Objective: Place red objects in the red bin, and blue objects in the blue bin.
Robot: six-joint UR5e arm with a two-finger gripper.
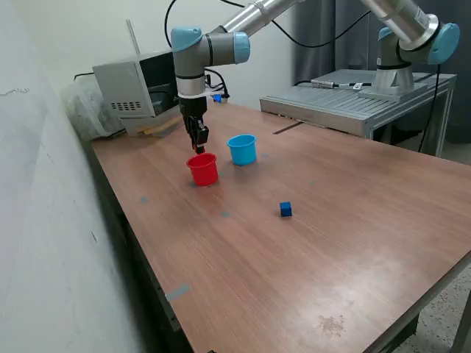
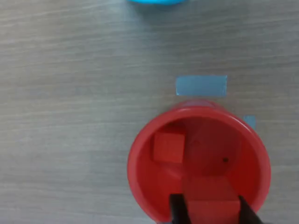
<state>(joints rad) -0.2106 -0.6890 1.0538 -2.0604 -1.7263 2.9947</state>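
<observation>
Jaws clamped on a red cube (image 2: 210,201) by two opposite flat faces, hovering over the red cup (image 2: 140,186); another red cube (image 2: 168,147) lies inside. Looks light, rigid, smooth plastic, probably slippery. Blue cube (image 1: 285,209) sits on the counter (image 1: 353,243), well apart from the blue cup (image 1: 242,149).

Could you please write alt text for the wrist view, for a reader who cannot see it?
Looking straight down, the gripper holds a red cube over the open red cup, which already contains another red cube. The cup stands on a wood-grain table beside pale blue tape marks, with the light blue cup's rim at the frame edge.
</observation>
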